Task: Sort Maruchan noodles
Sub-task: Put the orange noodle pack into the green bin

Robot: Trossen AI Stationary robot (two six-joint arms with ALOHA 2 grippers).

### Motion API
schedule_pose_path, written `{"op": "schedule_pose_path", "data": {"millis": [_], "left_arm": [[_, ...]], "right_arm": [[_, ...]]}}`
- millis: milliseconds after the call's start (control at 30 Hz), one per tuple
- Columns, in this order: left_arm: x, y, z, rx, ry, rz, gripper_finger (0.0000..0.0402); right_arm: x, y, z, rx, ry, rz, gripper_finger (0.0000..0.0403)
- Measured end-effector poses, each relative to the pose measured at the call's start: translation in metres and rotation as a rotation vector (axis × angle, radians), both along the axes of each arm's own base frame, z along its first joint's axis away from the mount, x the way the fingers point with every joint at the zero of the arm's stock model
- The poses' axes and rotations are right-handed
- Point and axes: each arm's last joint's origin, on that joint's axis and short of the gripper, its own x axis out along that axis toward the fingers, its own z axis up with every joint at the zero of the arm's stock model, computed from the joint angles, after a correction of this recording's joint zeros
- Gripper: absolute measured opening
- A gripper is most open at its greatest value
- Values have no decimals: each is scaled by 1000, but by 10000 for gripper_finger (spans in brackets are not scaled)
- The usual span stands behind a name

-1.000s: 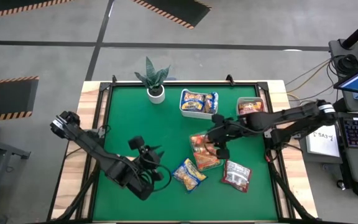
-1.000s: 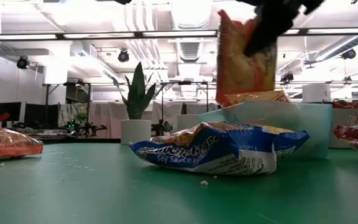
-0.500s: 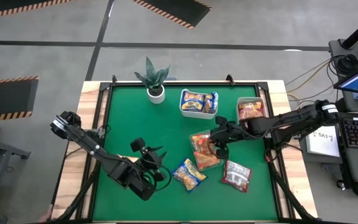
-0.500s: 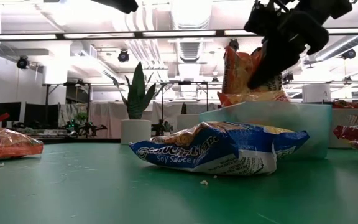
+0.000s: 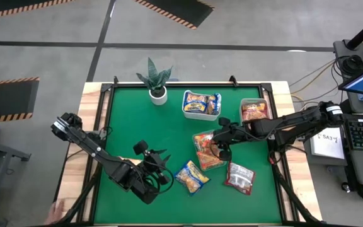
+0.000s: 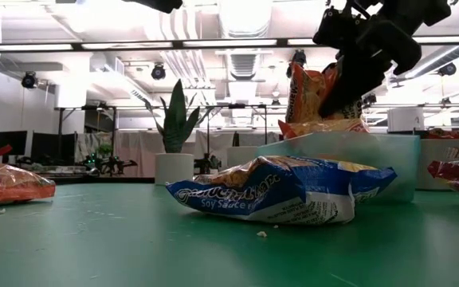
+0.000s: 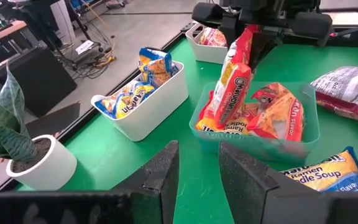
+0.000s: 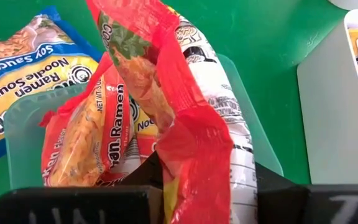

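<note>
Since second ago, right claw (image 6: 337, 80) lower — shut on orange packet (image 7: 235, 78), now standing in clear tray (image 7: 309, 134).

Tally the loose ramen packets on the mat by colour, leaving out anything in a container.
Yellow-and-blue packet: 1
Dark red-and-silver packet: 1
Loose orange packet: 1, clearly visible only in the low view
Total: 3
Not counted: the held orange packet in the right gripper, standing in the clear tray.
</note>
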Motion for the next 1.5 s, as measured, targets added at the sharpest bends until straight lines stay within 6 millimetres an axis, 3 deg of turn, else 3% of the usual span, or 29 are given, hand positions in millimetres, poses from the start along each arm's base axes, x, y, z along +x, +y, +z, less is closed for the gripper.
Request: {"op": "schedule_pose_path", "data": {"millis": [300, 1167, 1333, 1500], "left_arm": [[0, 0, 0, -1, -2, -1, 96], [0, 0, 0, -3, -4, -1, 96], [0, 0, 0, 0, -1, -3, 96], [0, 0, 0, 0, -1, -3, 96]], "right_arm": [[0, 0, 0, 1, 1, 0, 76], [0, 0, 4, 11, 17, -4, 200], [3, 0, 19, 4, 10, 6, 199], [7, 1, 32, 7, -9, 6, 169]]}}
